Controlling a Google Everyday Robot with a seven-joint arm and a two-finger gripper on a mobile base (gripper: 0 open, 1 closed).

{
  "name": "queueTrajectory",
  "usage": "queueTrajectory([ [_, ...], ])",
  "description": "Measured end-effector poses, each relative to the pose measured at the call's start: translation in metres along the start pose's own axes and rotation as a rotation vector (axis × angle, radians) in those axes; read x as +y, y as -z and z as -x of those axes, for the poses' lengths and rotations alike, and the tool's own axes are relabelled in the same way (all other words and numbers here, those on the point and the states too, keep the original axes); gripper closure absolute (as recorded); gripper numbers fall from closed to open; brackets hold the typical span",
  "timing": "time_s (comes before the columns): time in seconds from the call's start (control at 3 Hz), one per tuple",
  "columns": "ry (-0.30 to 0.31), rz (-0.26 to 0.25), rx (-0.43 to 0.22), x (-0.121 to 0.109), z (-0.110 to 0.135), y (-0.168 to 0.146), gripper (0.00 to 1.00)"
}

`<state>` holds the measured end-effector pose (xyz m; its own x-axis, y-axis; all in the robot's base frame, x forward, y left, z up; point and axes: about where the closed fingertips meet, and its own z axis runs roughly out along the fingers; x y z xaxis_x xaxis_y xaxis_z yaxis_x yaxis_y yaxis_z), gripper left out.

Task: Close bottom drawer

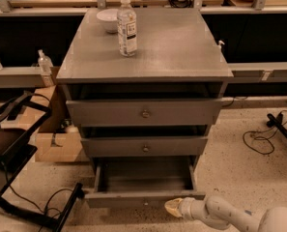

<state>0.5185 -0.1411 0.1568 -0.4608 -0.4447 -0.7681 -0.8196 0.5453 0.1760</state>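
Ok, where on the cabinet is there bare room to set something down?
The cabinet top is bare right of the water bottle and along its front edge; the back-left corner is crowded by the bottle and white bowl. The bottom drawer shows bare planks, but the end effector sits at its front panel, toward the right.

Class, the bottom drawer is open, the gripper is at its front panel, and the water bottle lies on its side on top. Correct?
No. The camera view shows the water bottle standing upright; the bottom drawer is open, with the gripper at its front panel.
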Motion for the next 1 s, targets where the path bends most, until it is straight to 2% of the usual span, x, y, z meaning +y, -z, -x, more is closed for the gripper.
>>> queueTrajectory([
  [0.33, 0.029, 0.015, -0.036, -0.0163, 0.0303, -0.0196, 1.0],
  [0.67, 0.029, 0.015, -0.036, -0.0163, 0.0303, -0.0196, 1.0],
  [1.0, 0.041, 0.016, -0.067, -0.0251, 0.0322, -0.0264, 1.0],
])
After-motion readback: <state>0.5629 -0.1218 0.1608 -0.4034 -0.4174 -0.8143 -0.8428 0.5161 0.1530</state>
